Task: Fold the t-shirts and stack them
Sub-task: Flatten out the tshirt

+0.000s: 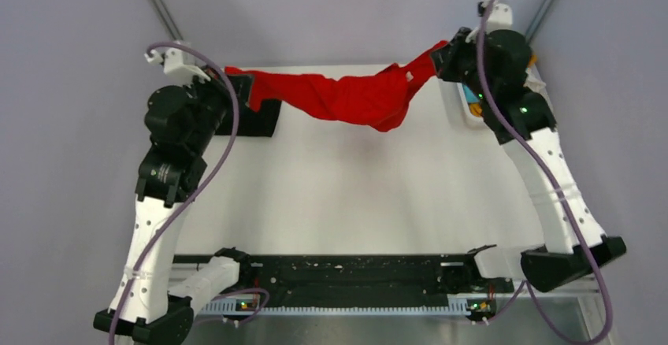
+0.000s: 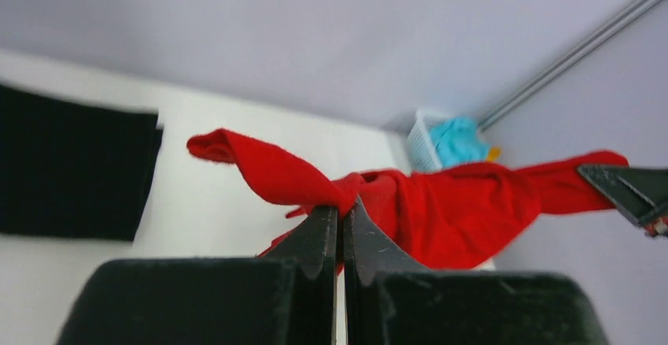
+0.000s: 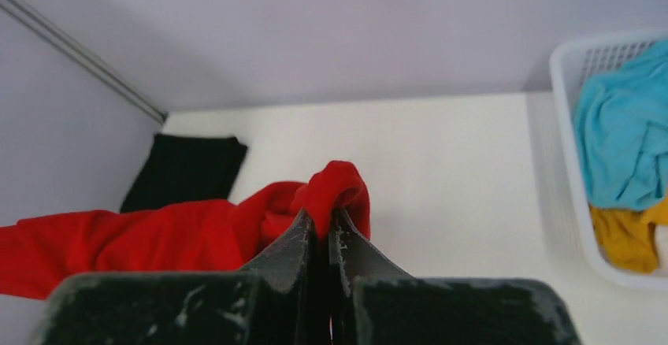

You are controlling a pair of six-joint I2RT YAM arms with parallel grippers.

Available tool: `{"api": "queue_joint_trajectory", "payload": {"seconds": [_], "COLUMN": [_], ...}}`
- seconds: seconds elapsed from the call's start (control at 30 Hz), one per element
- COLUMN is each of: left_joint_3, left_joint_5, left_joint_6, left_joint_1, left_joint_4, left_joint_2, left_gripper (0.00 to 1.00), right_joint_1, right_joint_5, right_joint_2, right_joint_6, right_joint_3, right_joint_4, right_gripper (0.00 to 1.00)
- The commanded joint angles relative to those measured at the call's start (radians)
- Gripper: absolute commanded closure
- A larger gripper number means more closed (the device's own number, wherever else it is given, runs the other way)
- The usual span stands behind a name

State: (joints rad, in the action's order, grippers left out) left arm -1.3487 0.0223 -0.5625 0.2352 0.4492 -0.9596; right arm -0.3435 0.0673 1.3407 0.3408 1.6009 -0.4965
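Jaws clamped on soft red t-shirt (image 1: pixel 346 97), bunched, rope-like, sagging mid-air

The left arm (image 1: pixel 169 136) hides part of the folded black t-shirt (image 1: pixel 258 121).

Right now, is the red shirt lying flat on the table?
No, the red shirt hangs above the table, pulled between the left gripper and the right gripper.
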Motion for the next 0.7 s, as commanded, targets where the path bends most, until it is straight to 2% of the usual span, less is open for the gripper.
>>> {"api": "queue_joint_trajectory", "payload": {"seconds": [0.0,0.13,0.3,0.43,0.53,0.6,0.67], "left_joint_3": [-0.192,-0.289,-0.346,-0.351,-0.335,-0.314,-0.301], "left_joint_5": [-0.041,-0.106,-0.203,-0.222,-0.115,-0.044,-0.028], "left_joint_6": [0.070,0.115,0.155,0.141,0.077,0.029,0.029], "left_joint_1": [-0.004,-0.004,-0.014,-0.056,-0.185,-0.269,-0.290], "left_joint_4": [-0.090,-0.080,-0.042,-0.011,0.010,0.012,-0.012], "left_joint_2": [-0.040,-0.085,-0.140,-0.193,-0.249,-0.285,-0.314], "left_gripper": [1.00,1.00,1.00,1.00,1.00,1.00,1.00], "right_joint_1": [0.008,0.008,0.008,0.008,0.022,0.081,0.121], "right_joint_5": [0.071,0.213,0.363,0.289,0.282,0.262,0.202], "right_joint_2": [-0.119,-0.177,-0.210,-0.192,-0.150,-0.124,-0.094], "right_joint_6": [0.016,0.025,0.036,0.071,0.078,0.093,0.079], "right_joint_3": [0.112,0.152,0.111,0.043,-0.003,-0.021,-0.024], "right_joint_4": [-0.083,-0.115,-0.161,-0.210,-0.258,-0.262,-0.218], "right_gripper": [1.00,1.00,1.00,1.00,1.00,1.00,1.00]}}
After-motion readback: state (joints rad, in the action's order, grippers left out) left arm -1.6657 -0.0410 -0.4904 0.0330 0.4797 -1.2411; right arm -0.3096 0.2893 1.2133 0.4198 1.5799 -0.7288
